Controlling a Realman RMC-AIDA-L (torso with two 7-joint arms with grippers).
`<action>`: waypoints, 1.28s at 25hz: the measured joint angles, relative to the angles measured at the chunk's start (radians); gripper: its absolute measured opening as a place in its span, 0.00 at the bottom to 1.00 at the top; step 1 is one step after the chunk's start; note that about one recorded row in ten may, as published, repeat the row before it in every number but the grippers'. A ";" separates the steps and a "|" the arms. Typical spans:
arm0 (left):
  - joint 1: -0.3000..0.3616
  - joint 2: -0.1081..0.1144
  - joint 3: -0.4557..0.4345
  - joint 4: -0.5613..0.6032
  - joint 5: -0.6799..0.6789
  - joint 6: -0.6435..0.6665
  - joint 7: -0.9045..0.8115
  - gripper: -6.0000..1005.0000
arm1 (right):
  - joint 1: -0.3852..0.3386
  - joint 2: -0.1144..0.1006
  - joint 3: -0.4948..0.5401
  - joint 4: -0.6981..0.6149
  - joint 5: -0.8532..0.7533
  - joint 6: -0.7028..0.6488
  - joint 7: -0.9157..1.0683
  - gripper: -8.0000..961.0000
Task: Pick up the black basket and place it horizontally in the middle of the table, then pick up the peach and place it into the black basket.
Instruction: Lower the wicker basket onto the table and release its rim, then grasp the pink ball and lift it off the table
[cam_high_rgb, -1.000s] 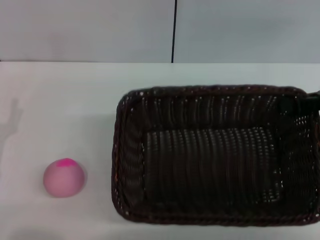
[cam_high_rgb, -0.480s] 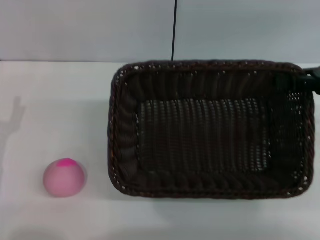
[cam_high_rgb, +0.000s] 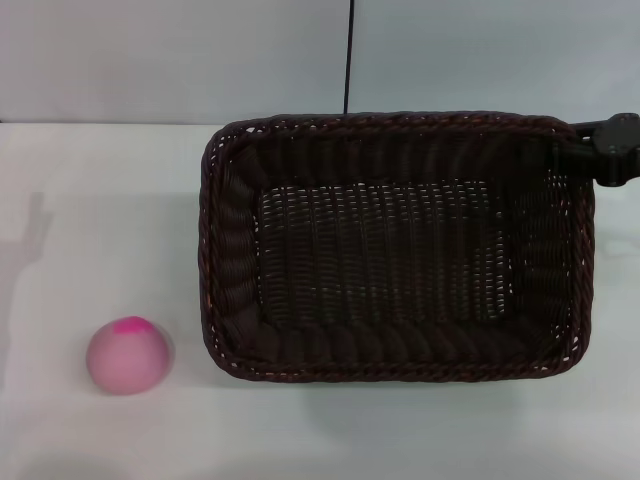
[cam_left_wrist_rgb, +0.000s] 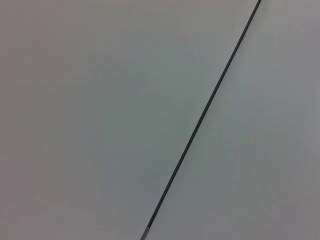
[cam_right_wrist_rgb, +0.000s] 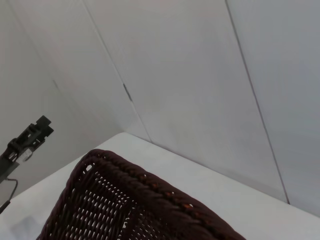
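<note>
The black basket (cam_high_rgb: 226, 262) is a large dark woven one, lying lengthwise across the white table (cam_high_rgb: 100, 200) from the middle to the right, and it is empty. My right gripper (cam_high_rgb: 603, 152) is at its far right corner, shut on the braided rim. The right wrist view shows that corner of the basket (cam_right_wrist_rgb: 135, 181) from close by. The peach (cam_high_rgb: 127, 354), pale pink with a magenta patch on top, sits on the table at the near left, apart from the basket. My left gripper is out of the head view; the left wrist view shows only wall.
A grey wall with a dark vertical seam (cam_high_rgb: 349, 60) stands behind the table. A faint shadow (cam_high_rgb: 32, 232) falls on the table's left side. My left gripper, with a cable (cam_right_wrist_rgb: 25, 142), shows far off in the right wrist view.
The basket has moved left and away from me, held at its far right corner by my right gripper. The peach has not moved.
</note>
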 joint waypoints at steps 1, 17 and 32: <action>0.000 0.000 0.000 0.000 0.000 0.000 0.000 0.78 | 0.000 0.000 0.000 0.000 0.000 0.000 0.000 0.22; -0.013 -0.003 0.000 -0.001 0.006 -0.008 -0.004 0.77 | 0.002 -0.008 -0.021 -0.033 -0.012 0.035 -0.029 0.41; -0.013 0.013 0.133 0.051 0.005 0.037 -0.031 0.76 | -0.139 0.047 0.128 -0.047 0.331 0.195 -0.217 0.54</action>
